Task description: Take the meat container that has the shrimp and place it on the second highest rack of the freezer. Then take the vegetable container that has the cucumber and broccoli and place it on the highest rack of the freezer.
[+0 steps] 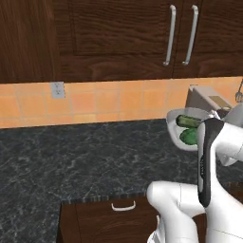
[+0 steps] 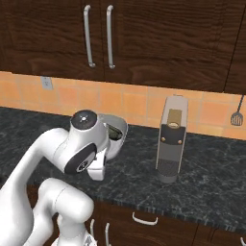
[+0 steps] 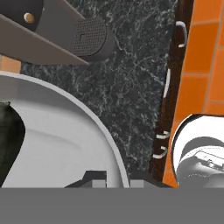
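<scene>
The vegetable container (image 1: 176,124), a round white bowl, is held up by my gripper above the dark counter beside the coffee machine. Inside it lie the dark green cucumber (image 1: 189,121) and the bright green broccoli (image 1: 189,137). In the hand view the bowl's thick rim (image 3: 87,118) curves down between the two dark fingertips, and my gripper (image 3: 118,179) is shut on that rim. The cucumber (image 3: 8,140) shows as a dark shape at the left edge. From the right base view my arm hides most of the bowl (image 2: 120,133). The meat container, the shrimp and the freezer are out of view.
A tall grey coffee machine (image 2: 172,139) stands just right of the bowl, close to it (image 3: 65,35). Dark wooden wall cabinets (image 1: 118,38) hang above the orange tile backsplash (image 1: 95,102). A spatula (image 2: 236,117) hangs on the wall. Drawers (image 1: 123,206) sit under the counter edge.
</scene>
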